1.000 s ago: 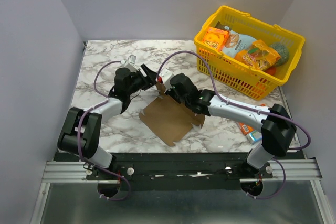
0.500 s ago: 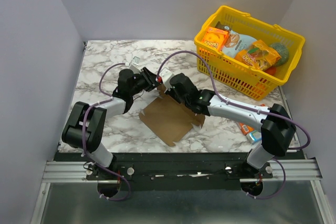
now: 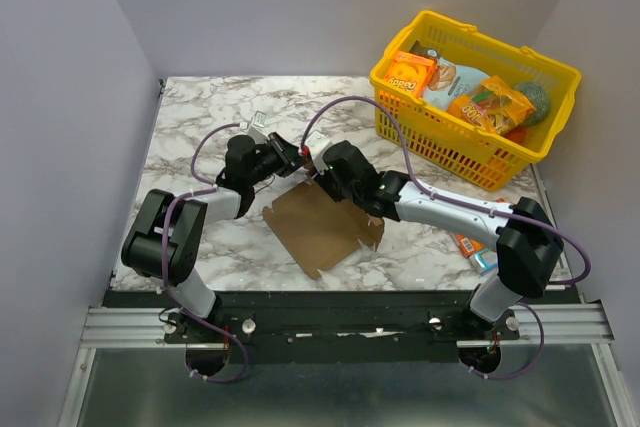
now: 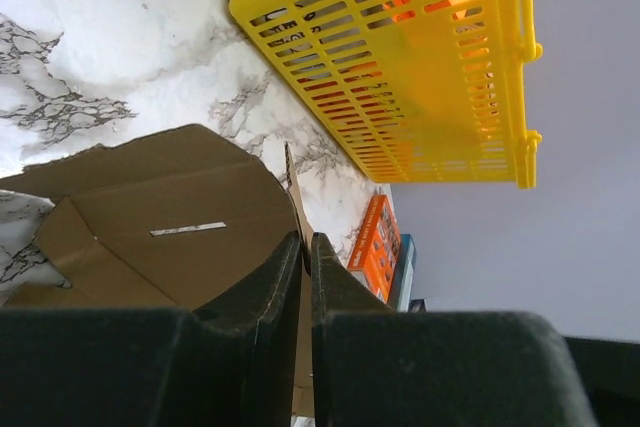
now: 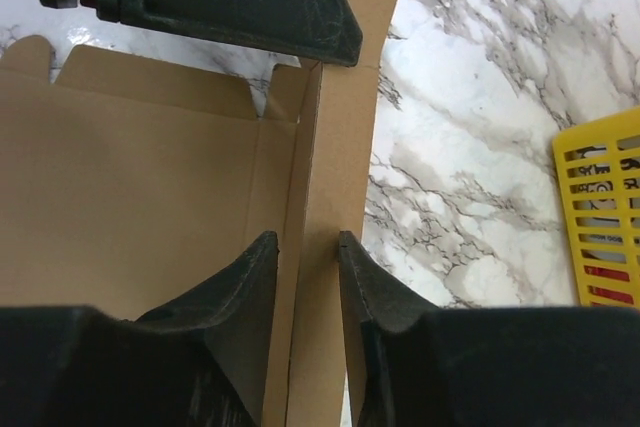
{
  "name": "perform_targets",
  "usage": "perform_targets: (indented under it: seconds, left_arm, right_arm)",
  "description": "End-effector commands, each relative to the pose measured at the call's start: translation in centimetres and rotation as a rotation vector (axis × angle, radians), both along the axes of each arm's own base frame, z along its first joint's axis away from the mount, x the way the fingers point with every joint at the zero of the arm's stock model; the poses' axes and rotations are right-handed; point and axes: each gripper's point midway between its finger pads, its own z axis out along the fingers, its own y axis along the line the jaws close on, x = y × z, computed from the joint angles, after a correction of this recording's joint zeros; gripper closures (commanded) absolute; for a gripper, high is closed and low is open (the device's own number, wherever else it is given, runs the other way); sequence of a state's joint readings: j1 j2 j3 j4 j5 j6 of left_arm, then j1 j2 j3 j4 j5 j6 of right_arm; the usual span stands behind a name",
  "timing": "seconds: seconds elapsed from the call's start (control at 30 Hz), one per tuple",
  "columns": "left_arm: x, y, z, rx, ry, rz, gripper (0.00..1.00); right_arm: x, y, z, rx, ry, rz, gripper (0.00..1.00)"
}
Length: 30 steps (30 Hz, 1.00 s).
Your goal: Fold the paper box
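Paper box, position: the paper box [image 3: 318, 229] lies opened out on the marble table [image 3: 190, 122], near the front middle. It sits between the two arms and well apart from the yellow basket [image 3: 452, 154].
Paper box, condition: plain brown card, mostly flat on the table, with its far edge raised. The left wrist view shows a narrow slit in one panel. The right wrist view shows notched tabs along one edge.
Left gripper: the left gripper [image 4: 304, 239] is at the far edge of the box. Its jaws are drawn almost together, with the thin upright edge of a flap pinched between them.
Right gripper: the right gripper [image 5: 305, 239] is just beside the left one, at the same far edge. Its jaws are parted, one finger on either side of the fold line of a side strip, and card shows in the gap. Pad contact with the card cannot be confirmed.
Gripper spacing: the two tips are close together in the top view; whether they touch cannot be told.
Basket: stands at the far right of the table and holds snack packets [image 3: 490, 102].
Other item: an orange printed box [image 3: 466, 243] lies on the table by the right arm, partly hidden by it.
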<state>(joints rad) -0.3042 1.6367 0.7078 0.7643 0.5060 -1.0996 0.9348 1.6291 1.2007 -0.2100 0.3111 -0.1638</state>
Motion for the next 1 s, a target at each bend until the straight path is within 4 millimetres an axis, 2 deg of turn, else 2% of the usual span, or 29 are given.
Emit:
perform_targets:
  seconds: [0.0, 0.07, 0.17, 0.23, 0.37, 0.53, 0.73, 0.83, 0.97]
  left_arm:
    - [-0.3, 0.1, -1.6, 0.036, 0.012, -0.007, 0.86]
    - [-0.4, 0.1, -2.0, 0.040, 0.019, -0.007, 0.87]
    - [-0.5, 0.2, -2.3, 0.052, 0.016, -0.010, 0.88]
    - [-0.5, 0.2, -2.5, 0.058, 0.016, -0.011, 0.89]
    - [-0.7, 0.3, -2.6, 0.066, 0.015, -0.013, 0.89]
    - [-0.7, 0.3, -2.4, 0.066, 0.009, -0.013, 0.89]
    - [-0.9, 0.2, -2.4, 0.066, 0.005, -0.021, 0.89]
    - [-1.0, 0.1, -2.1, 0.061, -0.009, -0.027, 0.88]
    - [-1.4, 0.1, -1.5, 0.055, -0.038, -0.037, 0.88]
  right_arm:
    - [-2.5, -0.5, -2.1, -0.007, 0.147, -0.002, 0.47]
    - [-2.7, -0.4, -1.7, 0.013, 0.171, -0.017, 0.36]
    - [-2.8, -0.6, -0.7, 0.089, 0.249, -0.052, 0.27]
    - [-2.5, -1.4, -0.1, 0.142, 0.293, -0.087, 0.24]
    - [-3.0, -1.2, 0.6, 0.249, 0.402, -0.039, 0.20]
    - [-2.2, -2.3, -0.7, 0.271, 0.467, -0.085, 0.20]
    - [-2.5, -1.6, -1.0, 0.290, 0.510, -0.042, 0.21]
    - [-2.4, -1.1, -1.4, 0.291, 0.523, -0.035, 0.25]
    - [-2.1, -0.9, -2.2, 0.281, 0.541, -0.034, 0.36]
